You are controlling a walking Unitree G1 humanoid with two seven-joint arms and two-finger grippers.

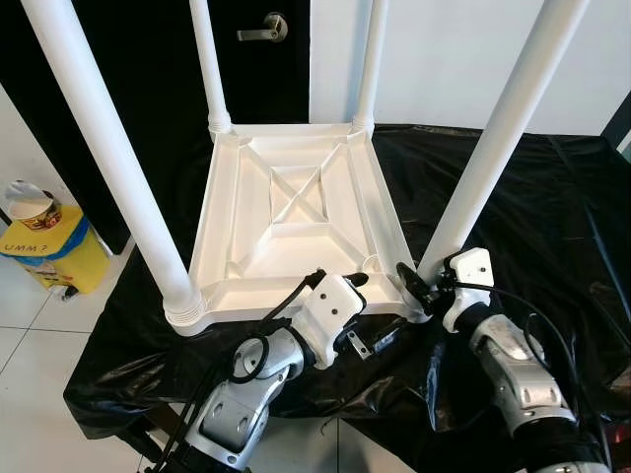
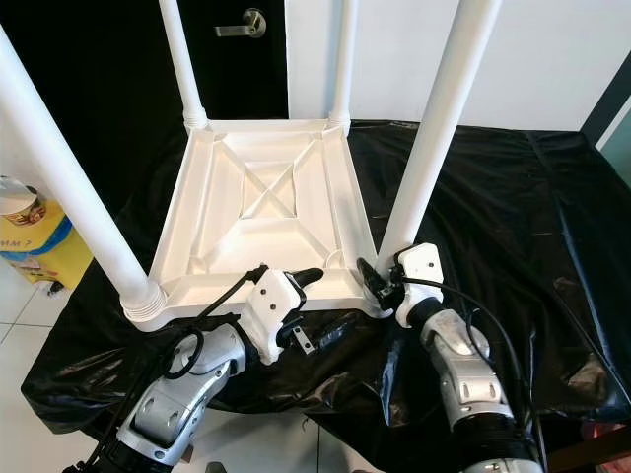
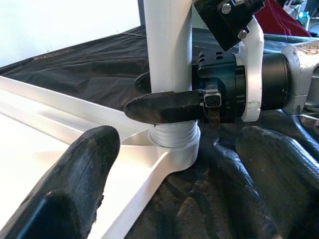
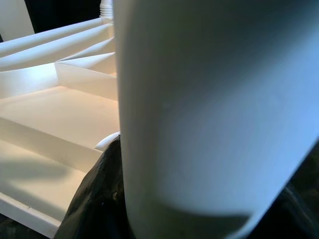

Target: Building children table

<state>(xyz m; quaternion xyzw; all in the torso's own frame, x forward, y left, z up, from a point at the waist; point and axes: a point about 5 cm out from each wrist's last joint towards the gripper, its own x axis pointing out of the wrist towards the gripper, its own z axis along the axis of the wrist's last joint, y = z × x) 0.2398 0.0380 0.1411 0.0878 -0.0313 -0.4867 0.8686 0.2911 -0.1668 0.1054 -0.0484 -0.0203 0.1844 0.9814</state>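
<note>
The white children's table [image 1: 211,212] lies upside down on a black plastic sheet [image 1: 537,197], its ribbed underside facing up. Four white legs stand up from its corners. My right gripper [image 1: 419,279] is shut on the near right leg [image 1: 493,148] just above its threaded base [image 3: 174,137], one finger [image 3: 164,107] crossing the front of the leg. That leg [image 4: 209,109] looms close in the right wrist view. My left gripper [image 1: 367,310] is open at the table's near edge, left of that corner, holding nothing. The near left leg [image 1: 108,158] stands free.
A yellow container [image 1: 54,251] with a paper cup on it sits on the tiled floor to the left. Behind the table is a black door with a metal handle [image 1: 264,30] and a white wall. The sheet stretches wide to the right.
</note>
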